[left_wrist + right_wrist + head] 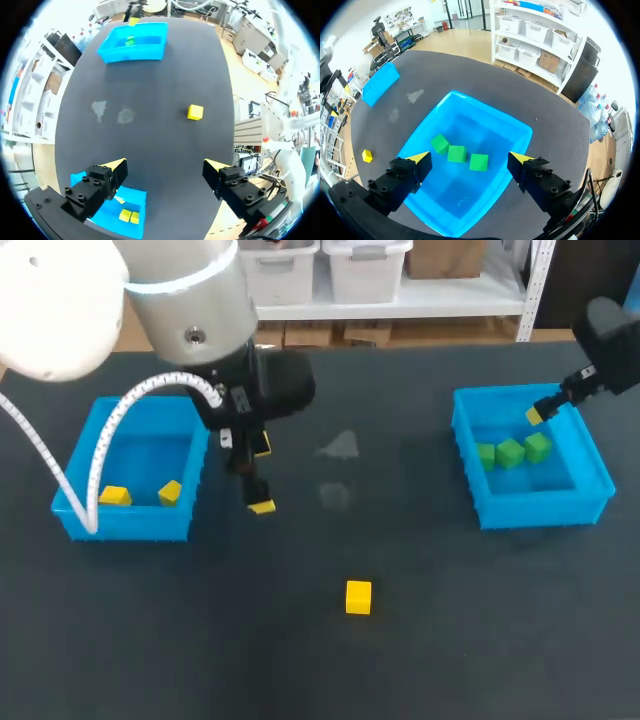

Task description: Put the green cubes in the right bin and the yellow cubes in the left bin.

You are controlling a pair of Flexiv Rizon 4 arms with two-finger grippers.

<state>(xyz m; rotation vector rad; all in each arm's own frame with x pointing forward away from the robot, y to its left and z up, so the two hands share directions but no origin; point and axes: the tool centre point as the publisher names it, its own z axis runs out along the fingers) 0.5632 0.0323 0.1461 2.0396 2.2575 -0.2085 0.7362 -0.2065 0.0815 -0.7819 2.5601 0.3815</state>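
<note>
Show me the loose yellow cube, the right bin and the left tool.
loose yellow cube [358, 597], head view, middle of the cube.
right bin [540, 510], head view, on its front wall.
left tool [165, 165], left wrist view, midway between its yellow tips.

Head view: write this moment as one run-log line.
left gripper open; right gripper open; green cubes in right bin; yellow cube on table
</note>
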